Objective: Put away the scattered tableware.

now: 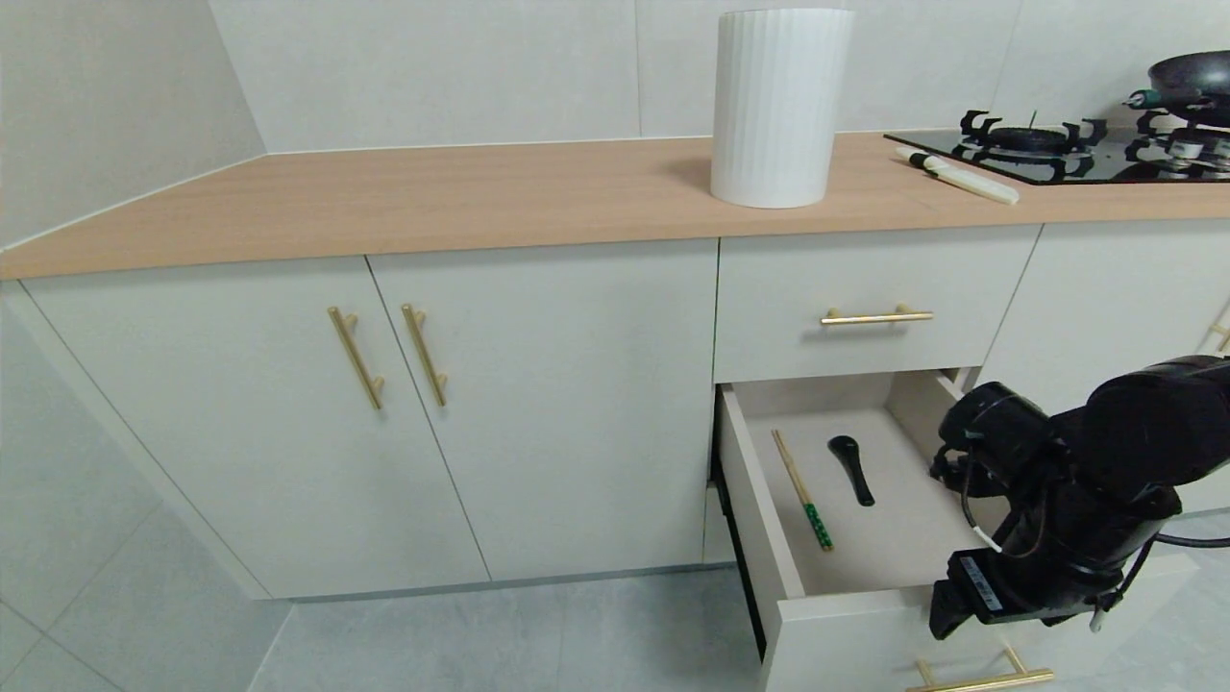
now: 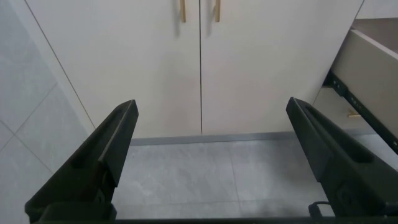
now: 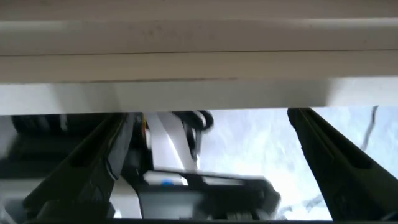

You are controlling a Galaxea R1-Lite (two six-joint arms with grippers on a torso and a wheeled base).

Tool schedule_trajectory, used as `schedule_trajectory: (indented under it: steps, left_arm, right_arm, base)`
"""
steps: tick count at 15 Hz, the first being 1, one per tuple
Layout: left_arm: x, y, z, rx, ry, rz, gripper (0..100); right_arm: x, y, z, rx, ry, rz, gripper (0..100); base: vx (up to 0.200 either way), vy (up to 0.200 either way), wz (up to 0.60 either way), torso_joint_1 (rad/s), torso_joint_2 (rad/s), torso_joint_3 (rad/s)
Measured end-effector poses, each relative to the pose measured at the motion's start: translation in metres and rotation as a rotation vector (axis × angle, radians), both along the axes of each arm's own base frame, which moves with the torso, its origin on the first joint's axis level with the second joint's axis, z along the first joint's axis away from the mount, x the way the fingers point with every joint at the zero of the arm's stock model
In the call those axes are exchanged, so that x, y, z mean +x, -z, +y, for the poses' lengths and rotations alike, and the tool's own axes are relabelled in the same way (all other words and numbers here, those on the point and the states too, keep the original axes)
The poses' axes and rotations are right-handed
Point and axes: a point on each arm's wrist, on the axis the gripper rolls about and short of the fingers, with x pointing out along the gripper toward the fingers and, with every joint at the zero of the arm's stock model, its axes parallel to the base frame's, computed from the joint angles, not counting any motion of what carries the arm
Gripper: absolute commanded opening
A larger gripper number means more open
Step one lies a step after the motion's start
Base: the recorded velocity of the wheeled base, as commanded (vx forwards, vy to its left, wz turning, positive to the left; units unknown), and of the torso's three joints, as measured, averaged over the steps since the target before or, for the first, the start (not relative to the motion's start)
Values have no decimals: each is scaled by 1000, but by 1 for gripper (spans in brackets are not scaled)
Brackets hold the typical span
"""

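- Your left hand (image 2: 210, 104) hangs open, fingers wide apart and holding nothing. It faces the cabinet doors (image 1: 384, 356) and the floor below them, so keep it parked there, well apart from the drawer.
- On the counter (image 1: 480, 192) stands a tall white ribbed container (image 1: 780, 106). It looks like no part of this job, so steer round it.
- The open drawer (image 1: 846, 630) holds a pair of chopsticks (image 1: 802, 490), pale wood with green patterned ends, lying close together along the drawer's length. Near them lies a short black spoon (image 1: 851, 468), bowl toward the back.
- One piece stays out: a long white-handled utensil (image 1: 961, 176) with a dark green band, lying flat on the counter at the edge of the stove (image 1: 1057, 154). It is slim and smooth and may slip, so grip it across the middle of the handle.
- Your right hand (image 3: 208, 115) is open and empty, low by the drawer front, under a pale edge. I judge the next step is to push the drawer shut with it.
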Motion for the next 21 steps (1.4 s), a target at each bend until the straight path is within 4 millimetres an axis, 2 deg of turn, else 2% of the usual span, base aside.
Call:
schedule_trajectory:
  steps: [5, 9, 14, 21]
  left_arm:
    - [0, 0, 0, 0, 0, 0, 100]
    - [0, 0, 0, 0, 0, 0, 100]
    - [0, 0, 0, 0, 0, 0, 100]
    - [0, 0, 0, 0, 0, 0, 100]
  right_arm:
    - [15, 1, -1, 22, 46, -133, 100]
    - [36, 7, -1, 50, 54, -244, 100]
    - [79, 14, -8, 51, 41, -367, 100]
    - [138, 16, -4, 83, 66, -521, 100]
  base:
    - [0, 0, 0, 0, 0, 0]
    - [0, 0, 0, 0, 0, 0]
    - [0, 0, 0, 0, 0, 0]
    - [0, 0, 0, 0, 0, 0]
